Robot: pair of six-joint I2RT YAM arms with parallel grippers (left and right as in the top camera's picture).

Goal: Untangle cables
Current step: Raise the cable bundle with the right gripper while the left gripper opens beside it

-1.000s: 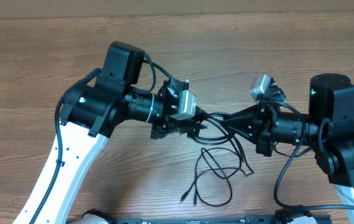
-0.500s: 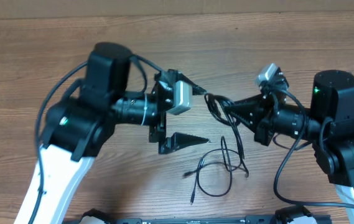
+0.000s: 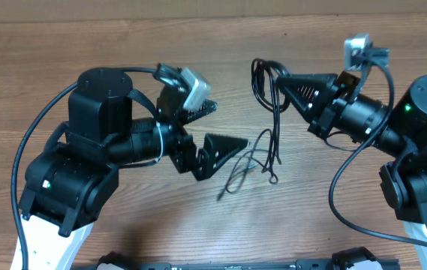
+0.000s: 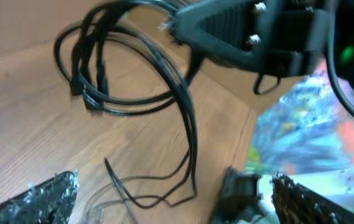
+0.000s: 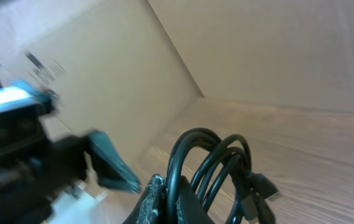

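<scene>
The cables are thin black cords, looped together. My right gripper is shut on the top of the bundle, and the loops stick out past its tip. The rest hangs down to the table, where loose ends lie below the left gripper. My left gripper stands wide open to the left of the hanging cords, with nothing between its fingers. In the left wrist view the cable loops hang from the right gripper, and a strand trails on the wood between my open fingers.
The table is brown wood. Thick black arm wires loop beside the right arm. The arm bases stand at the near corners.
The left gripper opened, let go of the cables and drew back to the left. The right gripper carried the bundle up and toward the far side, dragging the loose ends along.
</scene>
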